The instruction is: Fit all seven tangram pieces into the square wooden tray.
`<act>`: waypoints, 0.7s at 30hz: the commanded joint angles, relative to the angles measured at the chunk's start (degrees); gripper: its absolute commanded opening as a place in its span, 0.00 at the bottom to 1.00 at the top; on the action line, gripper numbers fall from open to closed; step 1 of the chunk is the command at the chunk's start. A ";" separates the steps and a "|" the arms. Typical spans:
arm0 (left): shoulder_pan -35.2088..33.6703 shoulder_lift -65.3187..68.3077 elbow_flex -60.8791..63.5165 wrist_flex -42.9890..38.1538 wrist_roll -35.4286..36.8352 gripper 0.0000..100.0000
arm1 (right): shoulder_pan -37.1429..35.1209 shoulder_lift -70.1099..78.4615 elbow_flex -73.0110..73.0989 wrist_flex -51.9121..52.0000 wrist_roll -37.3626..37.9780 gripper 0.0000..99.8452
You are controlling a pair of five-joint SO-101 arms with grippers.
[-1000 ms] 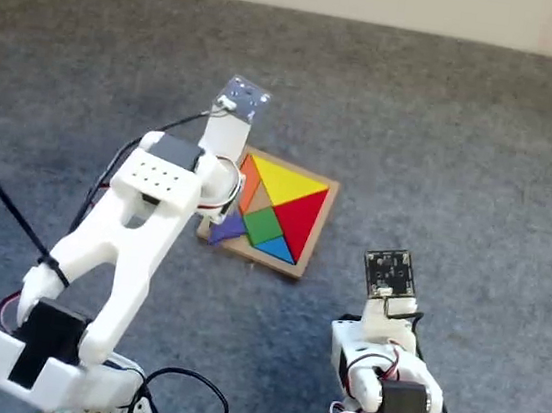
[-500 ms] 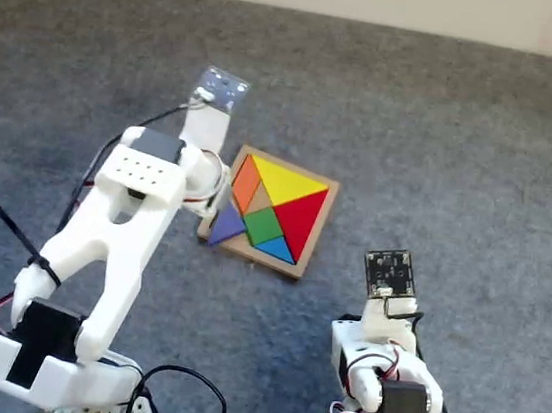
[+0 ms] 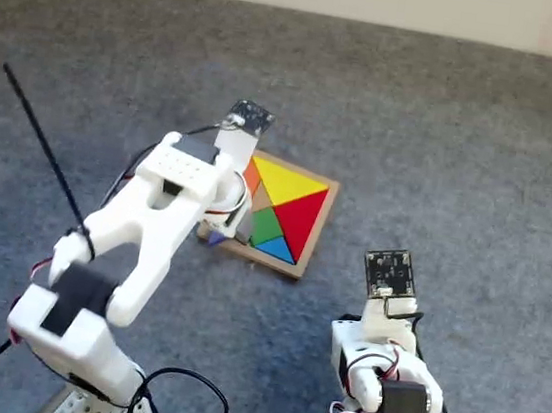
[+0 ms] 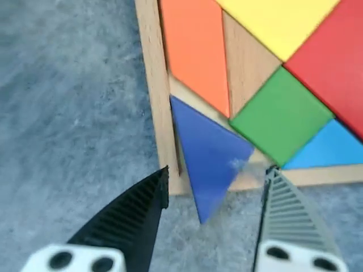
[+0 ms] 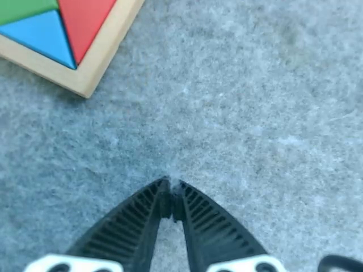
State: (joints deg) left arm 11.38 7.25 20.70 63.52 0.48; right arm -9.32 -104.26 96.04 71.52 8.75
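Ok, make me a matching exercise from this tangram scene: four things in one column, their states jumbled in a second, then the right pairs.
Things:
1. dark blue triangular piece
2. green square piece
3. left gripper
4. right gripper

States:
A. shut, above grey carpet
B. seated flat inside the square wooden tray
C. sticking out over the tray's rim
D. open, above the tray's corner

Pairs: 1-C, 2-B, 3-D, 4-A
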 commanded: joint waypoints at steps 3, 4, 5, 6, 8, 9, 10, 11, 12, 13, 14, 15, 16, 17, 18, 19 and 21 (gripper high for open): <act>0.92 2.33 -5.49 0.62 0.44 0.26 | 0.66 -1.89 8.22 0.57 -0.26 0.02; 1.01 2.42 -5.58 0.62 0.44 0.26 | 0.66 -1.89 8.22 0.57 -0.26 0.02; 1.01 2.51 -5.58 0.62 0.44 0.26 | 0.66 -1.89 8.22 0.57 -0.26 0.02; 1.01 2.51 -5.58 0.62 0.44 0.26 | 0.66 -1.89 8.22 0.57 -0.26 0.02; 0.92 2.51 -5.58 0.44 0.44 0.26 | 0.66 -1.89 8.22 0.57 -0.26 0.02; 0.84 2.51 -5.58 0.35 0.44 0.26 | 0.66 -1.89 8.22 0.57 -0.26 0.02; 0.75 2.51 -5.58 0.35 0.44 0.26 | 0.66 -1.89 8.22 0.57 -0.26 0.02; 0.75 2.59 -5.58 0.35 0.44 0.26 | 0.66 -1.89 8.22 0.57 -0.26 0.02; 0.75 2.59 -5.58 0.26 0.35 0.25 | 0.66 -1.89 8.22 0.57 -0.26 0.02; 0.75 2.59 -5.58 0.26 0.35 0.23 | 0.66 -1.89 8.22 0.57 -0.26 0.02; 0.84 2.59 -5.58 0.26 0.26 0.22 | 0.66 -1.89 8.22 0.57 -0.26 0.02; 0.84 2.59 -5.58 0.26 0.26 0.21 | 0.66 -1.89 8.22 0.57 -0.26 0.02; 0.84 2.68 -5.58 0.26 0.26 0.20 | 0.66 -1.89 8.22 0.57 -0.26 0.02; 0.84 2.68 -5.58 0.26 0.26 0.21 | 0.66 -1.89 8.22 0.57 -0.26 0.02; 0.84 2.68 -5.58 0.26 0.26 0.21 | 0.66 -1.89 8.22 0.57 -0.26 0.02; 0.84 2.68 -5.58 0.26 0.26 0.21 | 0.66 -1.89 8.22 0.57 -0.26 0.02; 0.84 2.68 -5.32 0.26 0.26 0.21 | 0.66 -1.89 8.22 0.57 -0.26 0.02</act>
State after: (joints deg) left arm 11.47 10.24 17.98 63.52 0.48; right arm -9.32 -104.26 96.04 71.52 8.75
